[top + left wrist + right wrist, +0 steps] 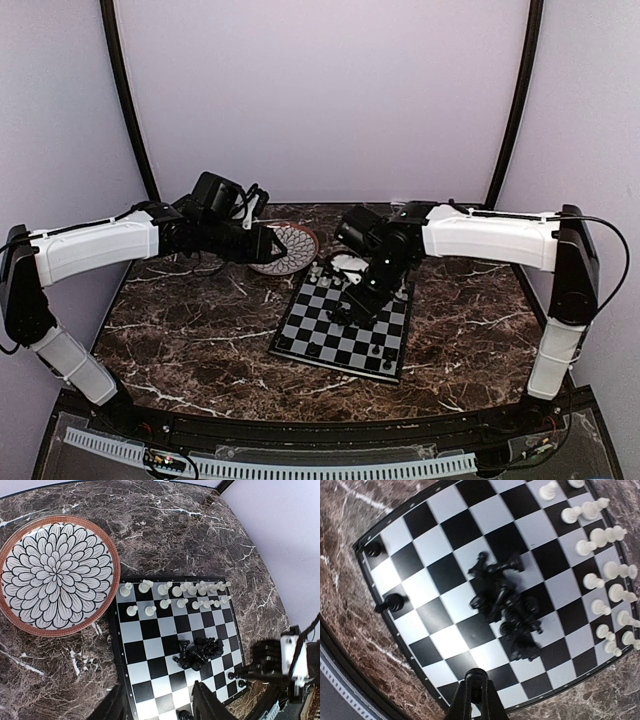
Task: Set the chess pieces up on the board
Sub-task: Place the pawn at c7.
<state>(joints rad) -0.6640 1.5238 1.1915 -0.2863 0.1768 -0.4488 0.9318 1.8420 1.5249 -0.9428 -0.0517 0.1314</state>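
Black fingers of the right gripper (476, 682) hold a black piece, over the edge of the board (447, 640); the left gripper (159, 704) hangs with jaws apart, empty.

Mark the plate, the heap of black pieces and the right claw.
plate (58, 575): left wrist view, centre of its petal pattern.
heap of black pieces (507, 612): right wrist view, middle of the heap.
right claw (475, 676): right wrist view, between its fingertips.

Dark marble table (200, 340) carries the board (340, 340) and a plate (297, 248).
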